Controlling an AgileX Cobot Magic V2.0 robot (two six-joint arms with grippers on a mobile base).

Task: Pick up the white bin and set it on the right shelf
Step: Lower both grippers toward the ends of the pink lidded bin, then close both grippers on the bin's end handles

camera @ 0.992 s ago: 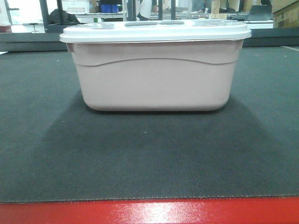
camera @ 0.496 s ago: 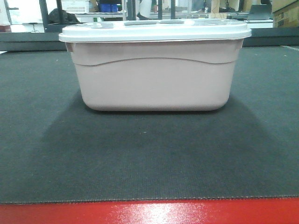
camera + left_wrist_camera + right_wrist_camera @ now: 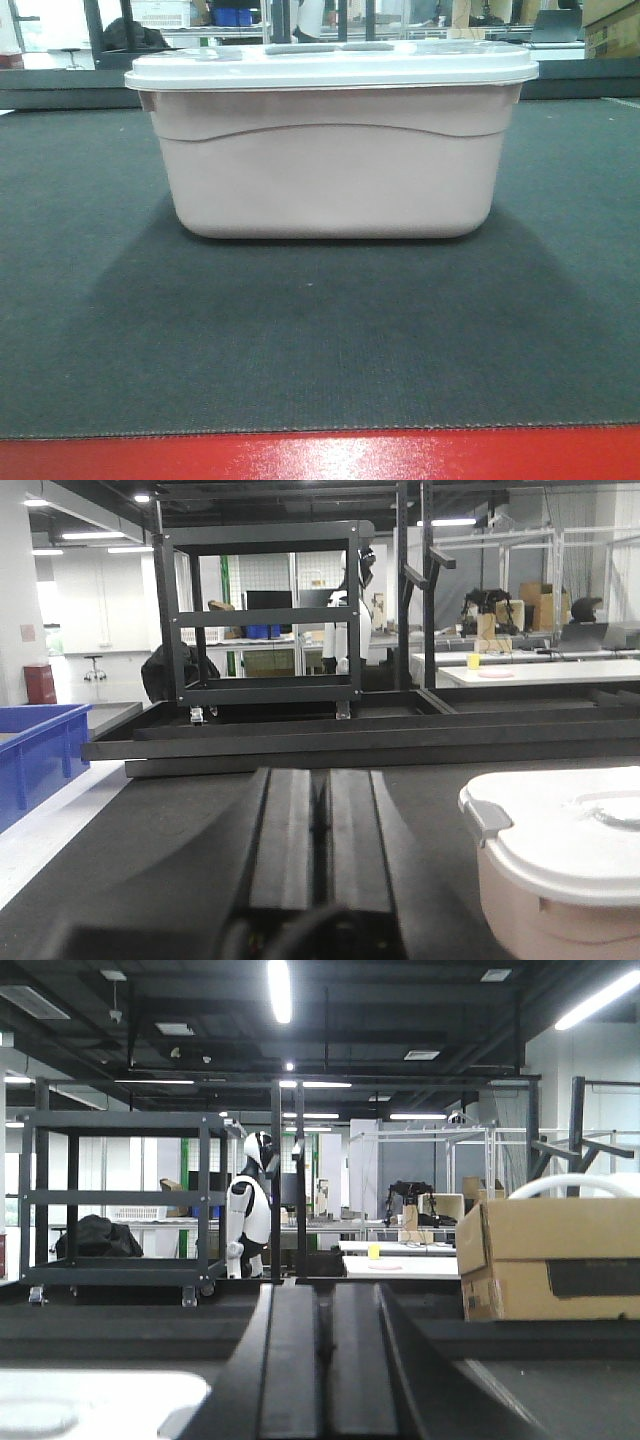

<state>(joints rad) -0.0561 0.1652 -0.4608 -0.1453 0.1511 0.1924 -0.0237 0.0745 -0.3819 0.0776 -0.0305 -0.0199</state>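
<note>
Your bin [image 3: 330, 175] sits lidded on bench [image 3: 320, 350], back from front edge; left end effector [image 3: 320, 780], right end effector [image 3: 322, 1295] both closed, empty.

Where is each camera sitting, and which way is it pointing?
Front-facing: low at the table's red edge, looking level across the dark mat at the long side of the white bin; no robot parts show.
Left wrist: behind the left claw, looking along its closed fingers toward a dark rack; bin lower right, blue crate left.
Right wrist: behind the right claw, facing likewise; bin lid lower left, cardboard box right.
Shared: all three show the bin; both wrist views show the rack.
</note>
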